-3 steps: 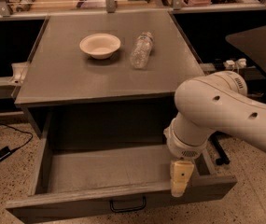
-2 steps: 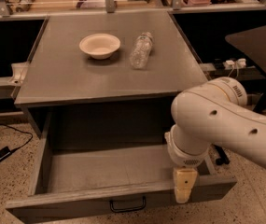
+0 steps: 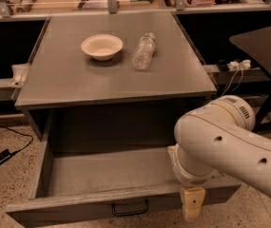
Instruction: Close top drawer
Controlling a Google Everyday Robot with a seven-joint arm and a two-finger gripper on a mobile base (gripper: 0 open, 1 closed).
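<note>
Top drawer (image 3: 101, 171) stands open; end effector (image 3: 193, 204) at its front right edge, grip state unclear; bowl (image 3: 101, 46), lying bottle (image 3: 143, 51) on desk (image 3: 68, 82).

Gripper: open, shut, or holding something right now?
Gripper: cannot be told; it hangs at the open top drawer's front edge, right of the handle.

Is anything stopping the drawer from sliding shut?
Nothing visible blocks it. The top drawer shows no objects inside, though the arm hides its right corner. The claw hangs at its front edge, right of the handle. The bowl and plastic bottle sit on top.
</note>
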